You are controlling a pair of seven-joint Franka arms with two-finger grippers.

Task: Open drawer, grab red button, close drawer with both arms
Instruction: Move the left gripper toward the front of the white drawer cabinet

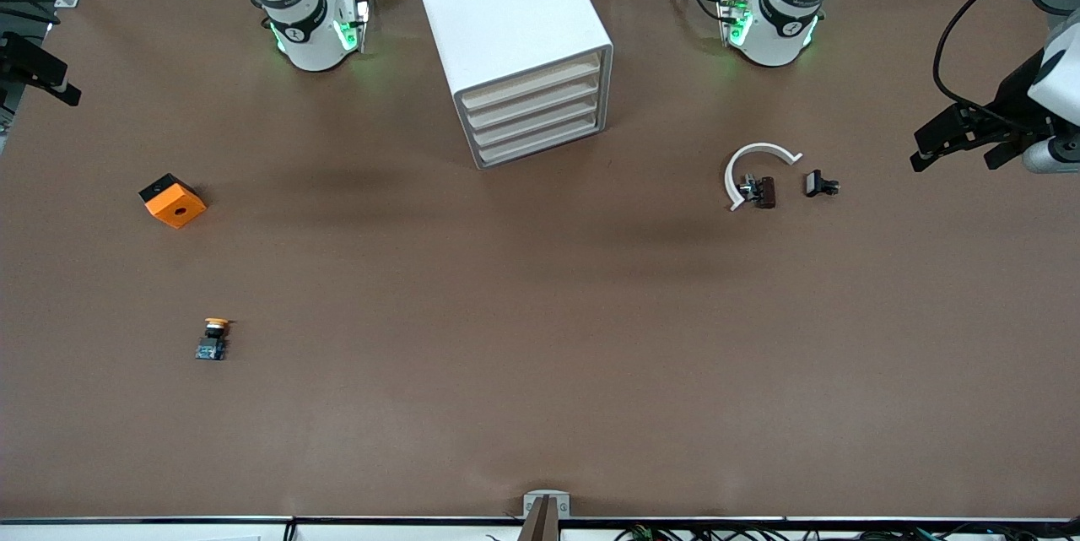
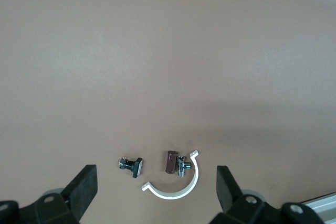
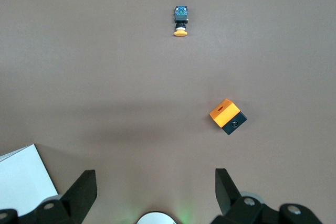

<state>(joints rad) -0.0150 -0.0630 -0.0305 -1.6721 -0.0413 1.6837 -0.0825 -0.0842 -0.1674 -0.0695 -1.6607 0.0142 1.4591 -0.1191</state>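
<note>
The white cabinet [image 1: 506,9] stands between the two arm bases. Its four cream-fronted drawers [image 1: 533,106] are all pushed in. A corner of the cabinet [image 3: 23,182] shows in the right wrist view. The button with the red cap is out of view. My left gripper [image 1: 958,158] hangs open over the left arm's end of the table, and in its wrist view the left gripper [image 2: 156,170] holds nothing. My right gripper [image 1: 51,77] hangs at the right arm's end of the table. The right gripper [image 3: 155,174] is open and holds nothing.
Toward the right arm's end lies an orange cube [image 1: 172,200] [image 3: 228,116]. An orange-capped button [image 1: 213,338] [image 3: 181,20] lies nearer the front camera. Toward the left arm's end lie a white curved clamp [image 1: 759,154] [image 2: 178,192], a brown fitting [image 1: 764,192] [image 2: 170,161] and a small black part [image 1: 818,184] [image 2: 134,166].
</note>
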